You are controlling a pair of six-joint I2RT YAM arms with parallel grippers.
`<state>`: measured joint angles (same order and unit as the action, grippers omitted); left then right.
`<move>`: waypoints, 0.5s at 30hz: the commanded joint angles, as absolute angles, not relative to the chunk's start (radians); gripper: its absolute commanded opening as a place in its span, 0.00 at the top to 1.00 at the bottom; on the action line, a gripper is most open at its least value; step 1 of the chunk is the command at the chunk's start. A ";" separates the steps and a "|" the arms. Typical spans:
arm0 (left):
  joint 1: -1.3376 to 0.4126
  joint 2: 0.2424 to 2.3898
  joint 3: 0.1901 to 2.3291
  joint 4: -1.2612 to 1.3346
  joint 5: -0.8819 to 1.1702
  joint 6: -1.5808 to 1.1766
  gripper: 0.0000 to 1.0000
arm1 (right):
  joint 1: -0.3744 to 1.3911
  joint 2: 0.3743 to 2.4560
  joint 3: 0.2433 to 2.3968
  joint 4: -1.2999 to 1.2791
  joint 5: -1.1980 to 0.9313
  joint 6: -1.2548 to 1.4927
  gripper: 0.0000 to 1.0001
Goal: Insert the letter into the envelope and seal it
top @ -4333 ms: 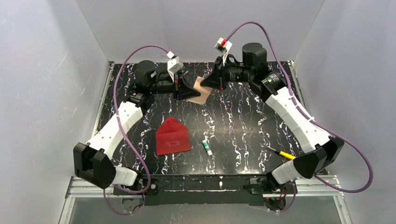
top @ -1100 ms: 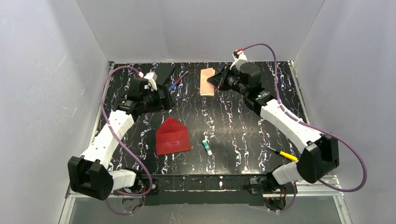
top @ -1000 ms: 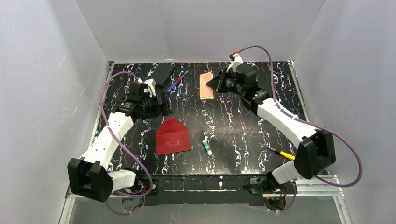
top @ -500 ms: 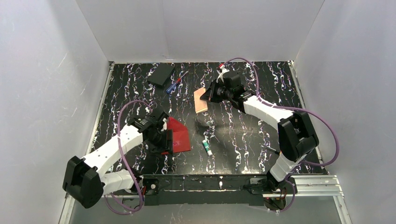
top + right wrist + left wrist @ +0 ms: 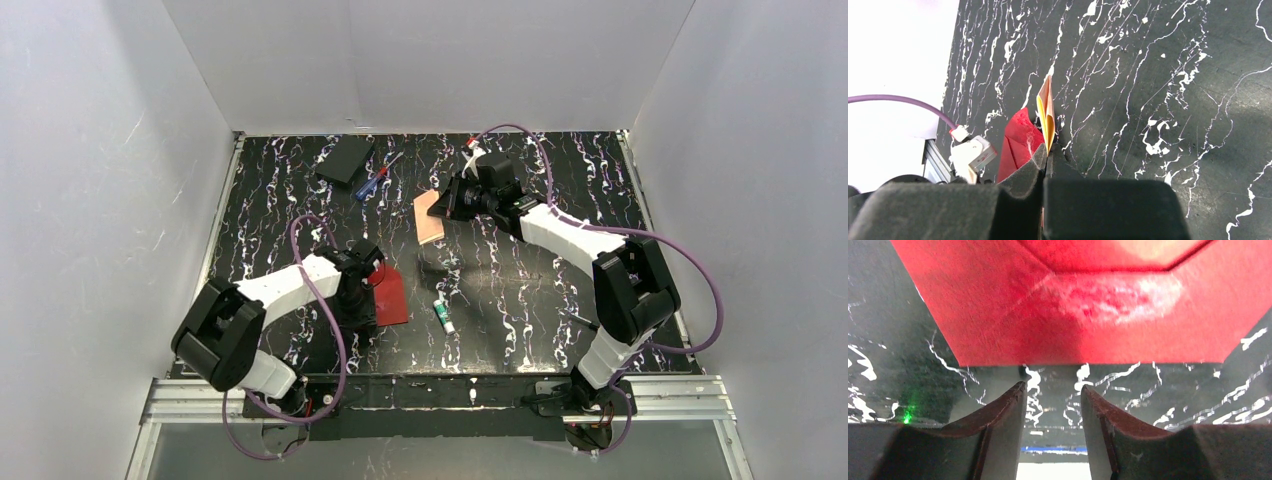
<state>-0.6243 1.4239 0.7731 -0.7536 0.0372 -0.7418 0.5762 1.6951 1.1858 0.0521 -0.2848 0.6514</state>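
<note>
Left pincer [image 5: 1052,387] reached red envelope [image 5: 1088,315], parted; right pincer [image 5: 1048,152] clamps tan letter [image 5: 1046,107].

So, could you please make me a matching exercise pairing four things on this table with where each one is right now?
Things:
1. letter
2. envelope
3. black box
4. small tube

Places:
A. at the back left of the table
B. just ahead of the open left gripper
C. pinched in the shut right gripper
D. lying flat, to the right of the envelope

Pairs: 1-C, 2-B, 3-A, 4-D
</note>
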 commanded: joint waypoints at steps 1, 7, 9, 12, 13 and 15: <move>-0.627 1.462 0.752 -0.698 -0.082 -0.800 0.58 | 0.569 1.681 1.253 0.063 -0.310 0.641 0.99; -0.615 1.529 0.753 -0.607 -0.170 -0.809 0.60 | 0.565 1.695 1.287 0.031 -0.304 0.625 0.99; -0.587 1.573 0.818 -0.663 -0.183 -0.774 0.60 | 0.563 1.697 1.285 0.026 -0.299 0.620 0.99; -0.546 1.593 0.908 -0.710 -0.184 -0.704 0.61 | 0.562 1.712 1.273 0.040 -0.299 0.614 0.99; -0.528 1.591 0.915 -0.701 -0.181 -0.684 0.61 | 0.561 1.721 1.267 0.052 -0.305 0.616 0.99; -0.483 1.592 0.916 -0.673 -0.164 -0.654 0.60 | 0.561 1.742 1.261 0.081 -0.315 0.621 0.99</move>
<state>-0.5533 1.5845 0.8982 -0.7155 -0.0799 -0.7326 0.5648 1.7046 1.2446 0.0399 -0.2955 0.6365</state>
